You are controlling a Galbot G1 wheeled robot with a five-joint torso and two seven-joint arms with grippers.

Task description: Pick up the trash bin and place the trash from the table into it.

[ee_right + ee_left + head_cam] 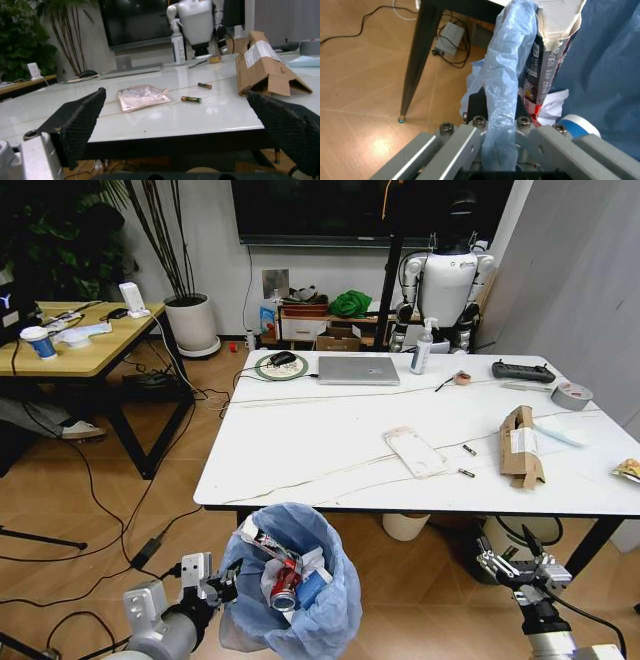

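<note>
Holding: left gripper [222, 582] is pinching the trash bin [295, 600] by its blue-bagged rim, below the table [330, 450] front edge.
Waiting: right gripper [520, 565] is hanging low, jaws spread.
Lying: cardboard box [521, 445] and white packet [414, 451] are resting on the table.

On the table [330, 450]: one flat white packet [414, 451] near the front edge, one torn cardboard box [521, 446] toward the right edge, two small batteries [469, 450] [466, 473] between them — and one yellow wrapper [628, 469] at the right edge. One laptop [358, 370], one tape roll [571, 394] — along the far edge.
</note>
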